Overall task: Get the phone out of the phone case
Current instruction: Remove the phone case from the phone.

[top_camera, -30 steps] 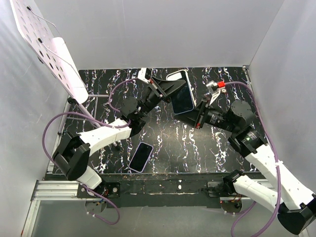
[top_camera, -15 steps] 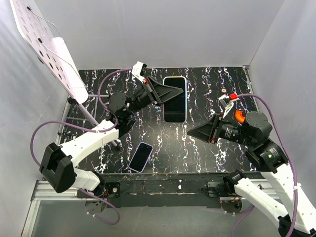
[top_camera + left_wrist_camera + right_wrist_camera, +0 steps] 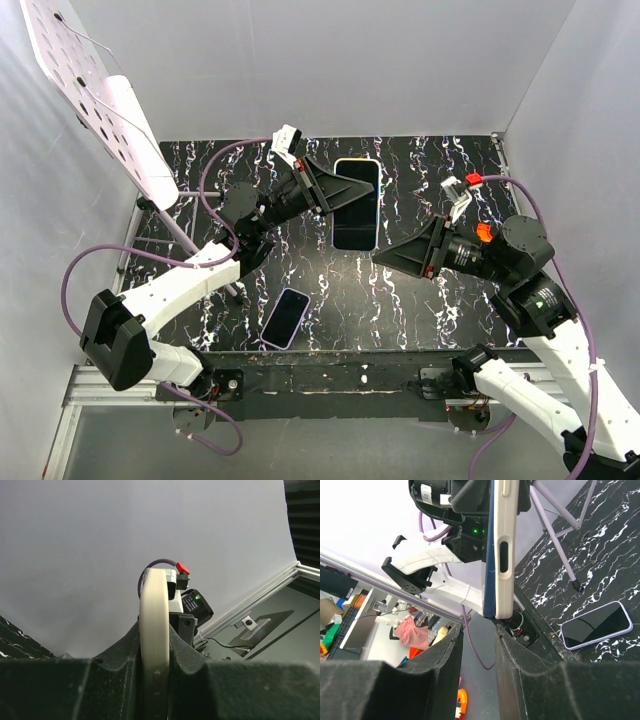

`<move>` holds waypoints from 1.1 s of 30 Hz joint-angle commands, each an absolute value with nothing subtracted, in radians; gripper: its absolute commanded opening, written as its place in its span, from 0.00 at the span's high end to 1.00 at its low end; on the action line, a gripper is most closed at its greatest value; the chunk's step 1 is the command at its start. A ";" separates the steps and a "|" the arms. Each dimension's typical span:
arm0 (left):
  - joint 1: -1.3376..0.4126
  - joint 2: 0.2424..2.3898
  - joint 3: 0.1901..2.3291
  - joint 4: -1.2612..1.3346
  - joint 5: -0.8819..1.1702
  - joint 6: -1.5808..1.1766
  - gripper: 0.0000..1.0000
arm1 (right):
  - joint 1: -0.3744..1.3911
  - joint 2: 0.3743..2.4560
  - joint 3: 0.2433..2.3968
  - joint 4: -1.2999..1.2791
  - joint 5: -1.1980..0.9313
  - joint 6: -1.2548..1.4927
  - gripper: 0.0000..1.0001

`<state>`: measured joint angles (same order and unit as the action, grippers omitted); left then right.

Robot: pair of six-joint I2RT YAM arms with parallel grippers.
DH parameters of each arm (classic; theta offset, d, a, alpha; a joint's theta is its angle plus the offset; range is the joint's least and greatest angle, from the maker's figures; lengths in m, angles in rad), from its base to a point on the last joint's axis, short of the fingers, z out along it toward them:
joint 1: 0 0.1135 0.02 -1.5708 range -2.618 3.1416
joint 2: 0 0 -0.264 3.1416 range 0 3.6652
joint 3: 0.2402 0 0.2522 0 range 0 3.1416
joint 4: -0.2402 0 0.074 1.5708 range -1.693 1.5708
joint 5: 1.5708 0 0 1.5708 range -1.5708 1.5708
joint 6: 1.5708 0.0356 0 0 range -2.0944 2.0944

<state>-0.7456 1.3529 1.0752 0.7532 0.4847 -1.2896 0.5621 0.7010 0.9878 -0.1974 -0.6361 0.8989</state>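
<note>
Mid-extraction: phone case [image 3: 506, 545] clamped at 12 o'clock in left gripper [image 3: 328, 192] jaws; right gripper [image 3: 380, 258] jaws parted, empty. Next: pinch phone [image 3: 356, 205] edge, pull.

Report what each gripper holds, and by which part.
The left gripper clamps the cased phone by one long side edge. The right gripper holds nothing; its jaws stand open.
</note>
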 commanded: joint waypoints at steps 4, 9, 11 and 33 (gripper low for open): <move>-0.744 1.327 1.104 0.813 0.499 -1.310 1.00 | 0.558 0.727 1.040 -0.101 -0.638 0.920 0.62; -0.746 1.321 1.098 0.818 0.505 -1.316 1.00 | 0.558 0.758 1.042 -0.094 -0.617 0.914 0.62; -0.745 1.322 1.101 0.818 0.517 -1.318 1.00 | 0.558 0.773 1.037 -0.080 -0.618 0.923 0.62; -0.739 1.212 1.095 0.489 0.416 -1.155 1.00 | 0.558 0.739 1.000 -0.015 -0.635 0.957 0.58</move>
